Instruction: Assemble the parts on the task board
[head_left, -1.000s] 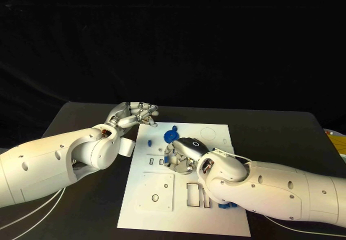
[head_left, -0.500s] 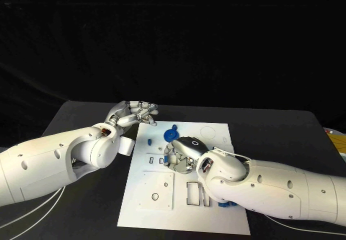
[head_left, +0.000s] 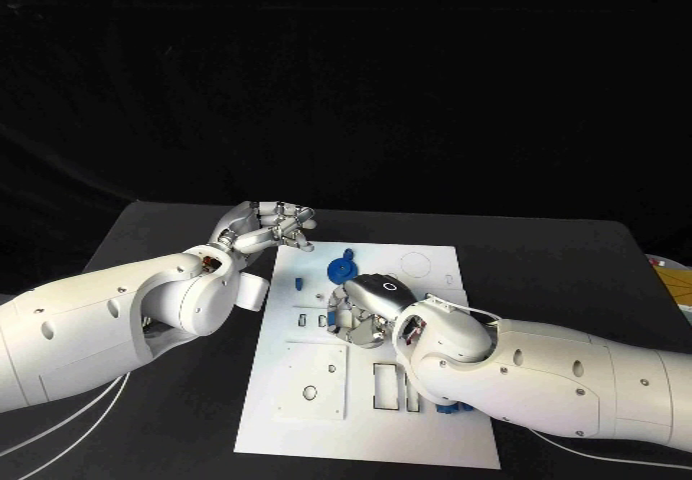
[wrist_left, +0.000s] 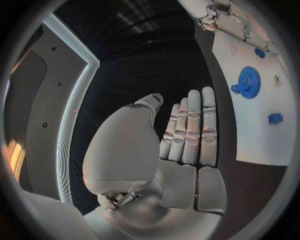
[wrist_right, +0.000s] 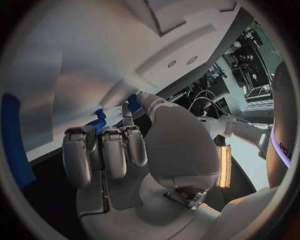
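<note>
1. Setting: a black table (head_left: 577, 262) with a rounded far edge, backed by plain darkness. White cables (head_left: 58, 432) trail across its near left corner, and a yellow object (head_left: 675, 283) is cut off at the right margin.
2. Task board (head_left: 433, 440): a white rectangular plate lying flat mid-table, long side running away from the robot. Its surface carries an inset square panel (head_left: 310, 385) with round holes, rectangular slots near the middle, and a faint circular outline (head_left: 417, 266) at the far right corner.
3. Blue gear (head_left: 340, 270): lies flat on the far part of the board, just beyond the right hand; the left wrist view shows it toothed, with a small knob beside it (wrist_left: 249, 82).
4. Small blue parts: one (head_left: 297, 283) sits on the board near its left edge; another (head_left: 449, 408) lies on the near part of the board, partly under the right forearm.
5. Right hand (head_left: 369, 312): set low over the middle of the board with fingers curled in. In the right wrist view the fingertips (wrist_right: 132, 104) press a blue piece (wrist_right: 97, 122) against the board; it grips that piece.
6. Left hand (head_left: 268, 232): raised just off the board's far left corner. In the left wrist view its fingers (wrist_left: 189, 125) are extended side by side, nothing held.
</note>
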